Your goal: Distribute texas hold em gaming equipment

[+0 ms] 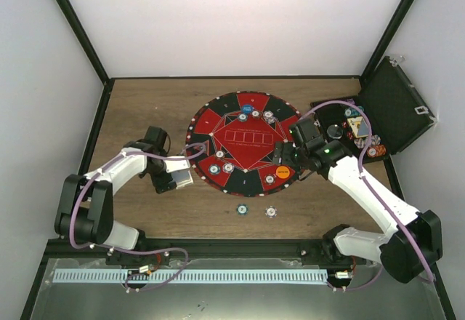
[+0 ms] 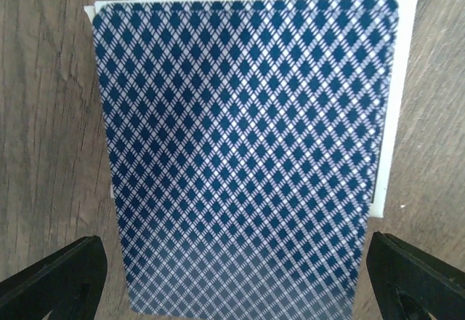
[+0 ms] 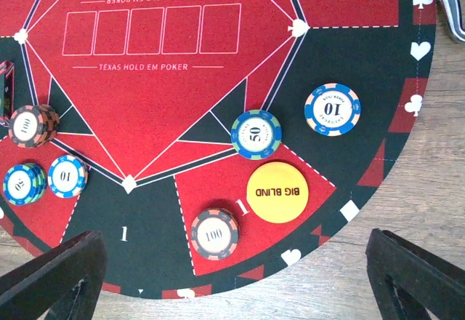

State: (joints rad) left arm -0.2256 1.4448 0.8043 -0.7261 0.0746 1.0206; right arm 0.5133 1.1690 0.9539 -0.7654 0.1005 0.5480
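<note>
A small stack of blue diamond-backed playing cards (image 2: 247, 153) lies on the wood just left of the mat. My left gripper (image 2: 236, 294) hangs open straight over its near end, a finger (image 2: 51, 284) on either side; from above it is the left gripper (image 1: 173, 180) over the cards (image 1: 184, 177). My right gripper (image 3: 236, 287) is open and empty above the mat's near right rim. Below it lie the orange "BIG BLIND" disc (image 3: 277, 192), a brown 100 chip (image 3: 214, 233), a 50 chip (image 3: 256, 134) and a 10 chip (image 3: 332, 109). The blue disc (image 1: 248, 108) sits at the mat's far side.
The round red-and-black mat (image 1: 225, 120) fills the table's middle, with more chip stacks (image 3: 33, 125) on its segments. Two loose chips (image 1: 241, 208) (image 1: 271, 212) lie on the wood in front of it. An open black case (image 1: 389, 105) with cards and chips stands at the right.
</note>
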